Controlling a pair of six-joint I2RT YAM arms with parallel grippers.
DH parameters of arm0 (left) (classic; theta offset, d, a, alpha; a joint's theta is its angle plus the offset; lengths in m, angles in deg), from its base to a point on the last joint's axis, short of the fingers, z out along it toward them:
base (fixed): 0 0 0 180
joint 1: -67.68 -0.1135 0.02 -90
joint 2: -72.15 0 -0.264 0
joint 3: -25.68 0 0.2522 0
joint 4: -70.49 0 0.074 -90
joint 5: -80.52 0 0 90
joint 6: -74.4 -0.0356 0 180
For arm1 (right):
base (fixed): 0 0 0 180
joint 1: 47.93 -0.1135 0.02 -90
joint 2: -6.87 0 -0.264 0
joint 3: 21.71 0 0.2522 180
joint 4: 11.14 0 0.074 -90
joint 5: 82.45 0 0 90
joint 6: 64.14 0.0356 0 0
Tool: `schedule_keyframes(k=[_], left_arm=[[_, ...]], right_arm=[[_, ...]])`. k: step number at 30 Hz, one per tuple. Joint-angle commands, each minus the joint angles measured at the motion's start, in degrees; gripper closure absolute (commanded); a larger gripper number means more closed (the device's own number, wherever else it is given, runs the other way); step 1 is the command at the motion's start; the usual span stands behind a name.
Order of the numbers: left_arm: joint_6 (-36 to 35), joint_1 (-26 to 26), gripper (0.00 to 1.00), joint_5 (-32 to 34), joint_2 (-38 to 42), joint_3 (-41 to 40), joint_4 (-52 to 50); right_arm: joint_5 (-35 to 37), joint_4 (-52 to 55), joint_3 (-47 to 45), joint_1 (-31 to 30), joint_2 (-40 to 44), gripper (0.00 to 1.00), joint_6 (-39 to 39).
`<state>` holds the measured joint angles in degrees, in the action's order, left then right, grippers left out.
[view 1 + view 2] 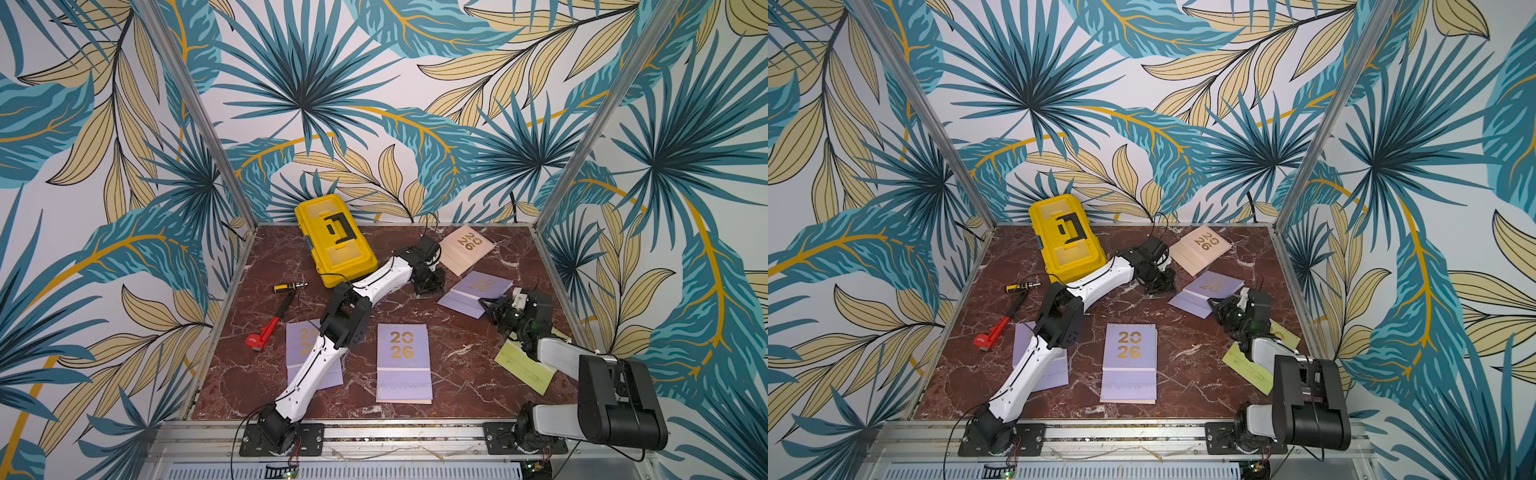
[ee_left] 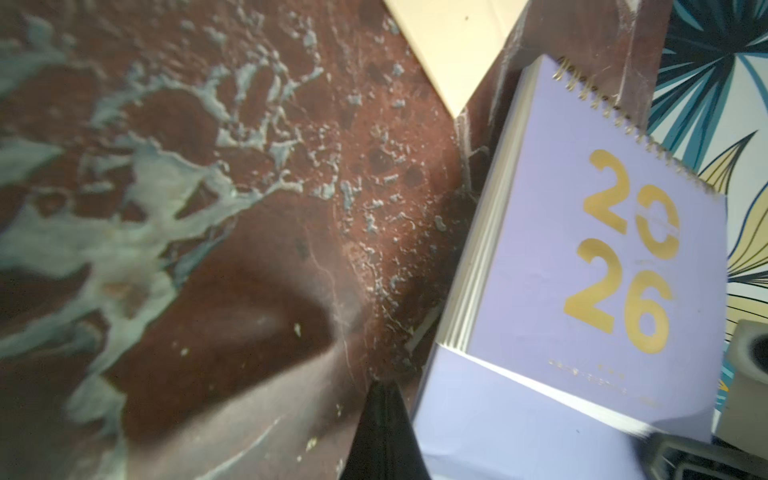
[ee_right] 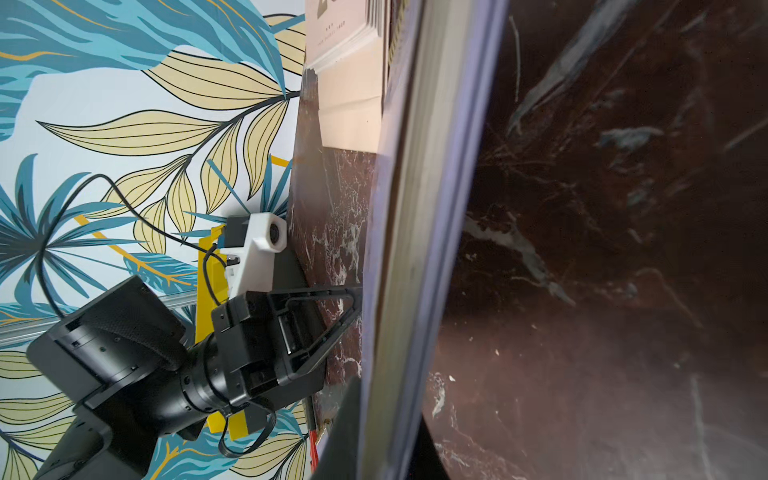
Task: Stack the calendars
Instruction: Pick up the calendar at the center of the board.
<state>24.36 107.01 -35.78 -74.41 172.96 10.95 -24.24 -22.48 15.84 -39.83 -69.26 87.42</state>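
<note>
The jaws of the right gripper (image 1: 487, 308) are pinched narrow on the near edge of a lilac calendar (image 1: 477, 291), far right on the table (image 1: 457, 365). The left gripper (image 1: 430, 286) is shut and empty just beside it. The calendar is judged light, stiff and smooth, and best held by its thick edge.

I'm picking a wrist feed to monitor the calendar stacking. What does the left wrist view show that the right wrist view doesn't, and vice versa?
Left wrist only: the gold 2026 cover and spiral binding of the lilac desk calendar. Right wrist only: the yellow plastic toolbox and the white wrist camera on the left arm. Both: that calendar, edge-on in the right wrist view, the pale peach calendar and the red marble table.
</note>
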Motion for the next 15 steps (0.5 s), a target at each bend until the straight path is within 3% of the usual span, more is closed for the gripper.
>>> schedule_keyframes(k=[1, 8, 15], left_arm=[[-1.54, 0.21, 1.00, 1.14, 5.81, -1.65, -0.19], [-2.74, 0.44, 1.00, 3.69, 14.03, -7.92, -0.19], [-2.83, 0.64, 1.00, 5.98, 24.18, -20.51, 3.21]], right_arm=[[-1.35, 4.85, 0.05, -0.36, 4.36, 1.00, -3.38], [-2.89, 12.15, -1.45, -0.69, 13.39, 1.00, -5.58], [-3.90, 18.19, -4.24, -3.87, 23.81, 1.00, -4.68]])
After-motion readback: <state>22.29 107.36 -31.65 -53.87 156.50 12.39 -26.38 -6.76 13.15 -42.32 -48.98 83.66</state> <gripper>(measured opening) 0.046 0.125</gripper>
